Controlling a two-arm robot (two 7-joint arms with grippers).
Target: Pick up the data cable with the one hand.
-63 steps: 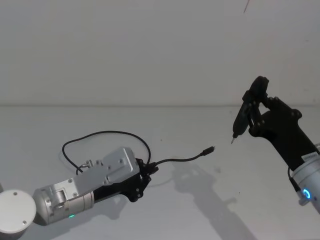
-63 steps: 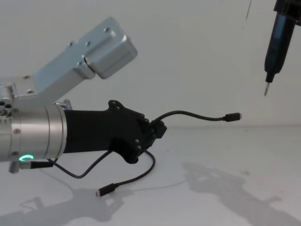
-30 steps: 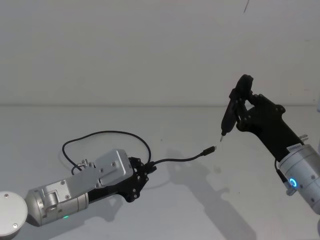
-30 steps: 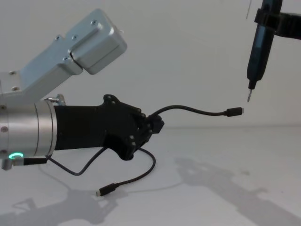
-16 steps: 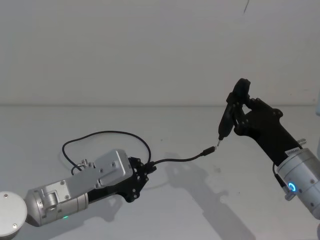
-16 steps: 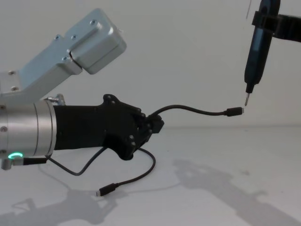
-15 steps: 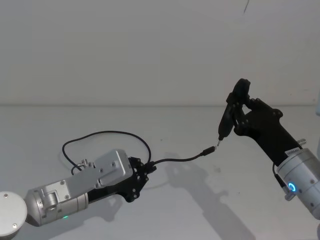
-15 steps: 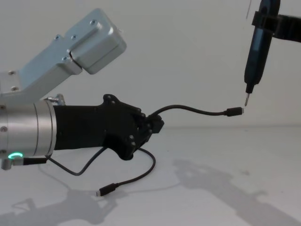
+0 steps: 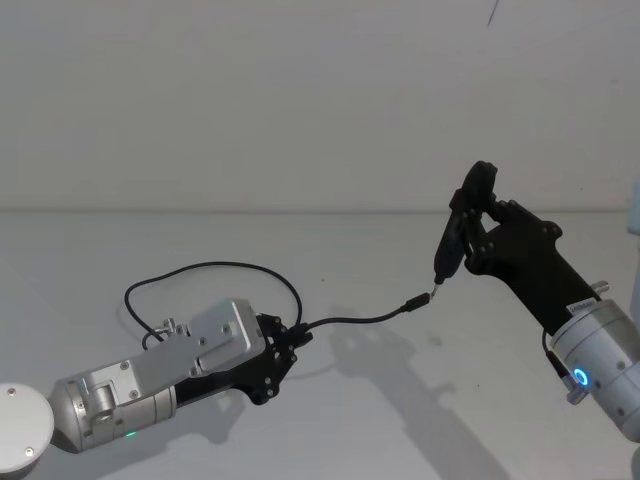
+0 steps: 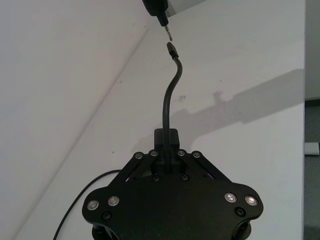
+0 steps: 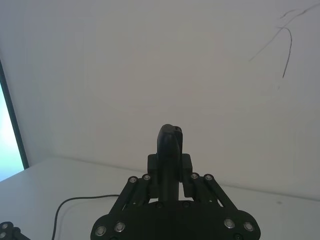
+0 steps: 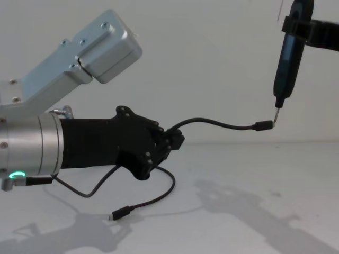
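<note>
**Colours on the white worktop**

Data cable (image 9: 352, 320): black throughout, plugs included. Left hand (image 12: 177, 142): matte black, on a silver arm (image 12: 32, 153) with a green ring light. Right hand (image 11: 170, 172): black, with silver screw heads. Pen-shaped tool (image 12: 287, 58): black, metal tip. Worktop (image 9: 400, 420): plain white, grey shadows.

The pale tabletop (image 9: 400, 420) lies bare and open across its middle and right part, beneath the raised stretch of the thin black data cable (image 12: 212, 124), so a gripper could pass there freely. On the left, the cable's slack loop (image 9: 215, 270) lies on the surface behind the matte black left gripper (image 9: 290, 340), and its loose end plug (image 12: 117, 214) rests in front. Higher up on the right, the slim black pen-shaped tool (image 12: 286, 58) in the right gripper (image 9: 478, 235) hangs with its metal tip just at the raised plug (image 12: 262, 126), closing off that spot.
</note>
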